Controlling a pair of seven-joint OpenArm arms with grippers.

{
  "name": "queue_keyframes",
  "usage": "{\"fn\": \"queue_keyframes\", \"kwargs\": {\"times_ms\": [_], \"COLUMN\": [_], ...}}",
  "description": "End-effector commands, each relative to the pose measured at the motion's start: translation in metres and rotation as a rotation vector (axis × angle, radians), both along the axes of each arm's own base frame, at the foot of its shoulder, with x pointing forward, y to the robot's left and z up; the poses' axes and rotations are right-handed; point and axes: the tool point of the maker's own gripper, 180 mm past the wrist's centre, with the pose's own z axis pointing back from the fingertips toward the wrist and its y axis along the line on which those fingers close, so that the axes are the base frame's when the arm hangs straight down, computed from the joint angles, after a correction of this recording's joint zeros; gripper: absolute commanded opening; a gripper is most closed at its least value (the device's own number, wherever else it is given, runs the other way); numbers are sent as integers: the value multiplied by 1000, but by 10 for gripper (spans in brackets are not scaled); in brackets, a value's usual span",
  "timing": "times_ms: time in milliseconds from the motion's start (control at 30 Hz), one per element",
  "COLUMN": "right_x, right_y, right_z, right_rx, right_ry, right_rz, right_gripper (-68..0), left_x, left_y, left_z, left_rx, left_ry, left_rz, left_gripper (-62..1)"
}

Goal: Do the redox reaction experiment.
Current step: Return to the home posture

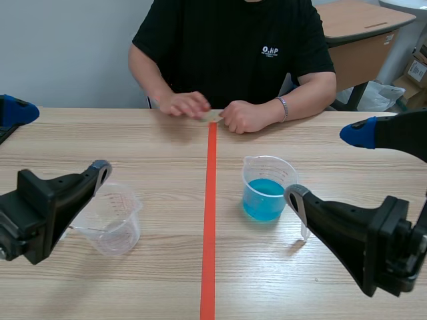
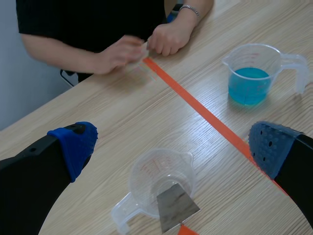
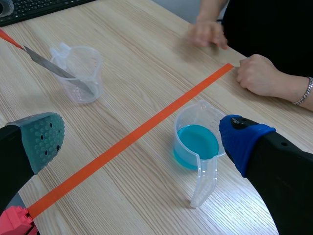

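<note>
Your left gripper (image 2: 173,147) and right gripper (image 3: 142,139) are both released. Take the blue-filled cup (image 3: 196,147) by its handle (image 3: 203,178); it looks light and spill-prone.

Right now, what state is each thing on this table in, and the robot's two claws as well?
Clear measuring cup: upright, no liquid visible, blade inside.
Metal blade: leaning in that cup.
Measuring cup of blue liquid: upright, partly filled.
Left gripper: open, empty.
Right gripper: open, empty.

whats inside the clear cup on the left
A flat metal strip leans inside the clear measuring cup, sticking out over its rim. No liquid shows; the cup floor under the strip's tip is covered.
</note>
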Motion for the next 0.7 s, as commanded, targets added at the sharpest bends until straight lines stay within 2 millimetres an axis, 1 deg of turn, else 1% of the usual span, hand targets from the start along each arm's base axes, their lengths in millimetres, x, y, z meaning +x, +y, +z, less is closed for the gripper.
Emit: {"fn": "queue_keyframes", "kwargs": {"times_ms": [0, 100, 333, 467, 667], "right_x": [5, 4, 4, 4, 4], "right_y": [0, 0, 0, 0, -1], "right_z": [8, 8, 7, 6, 5], "right_rx": [12, 12, 6, 3, -3], "right_ry": [-29, -28, -24, -21, -16], "right_rz": [-5, -4, -5, -5, -5], "right_gripper": [4, 4, 4, 4, 4], "left_x": [0, 0, -11, -15, -12], "left_y": [-6, -14, -33, -36, -28], "left_z": [6, 8, 5, -1, -9], "left_rx": [-26, -49, -79, -89, -137], "left_ry": [-16, -20, -10, 12, 41], "left_rz": [-12, -34, -115, -139, -116], "left_gripper": [14, 14, 14, 14, 14]}}
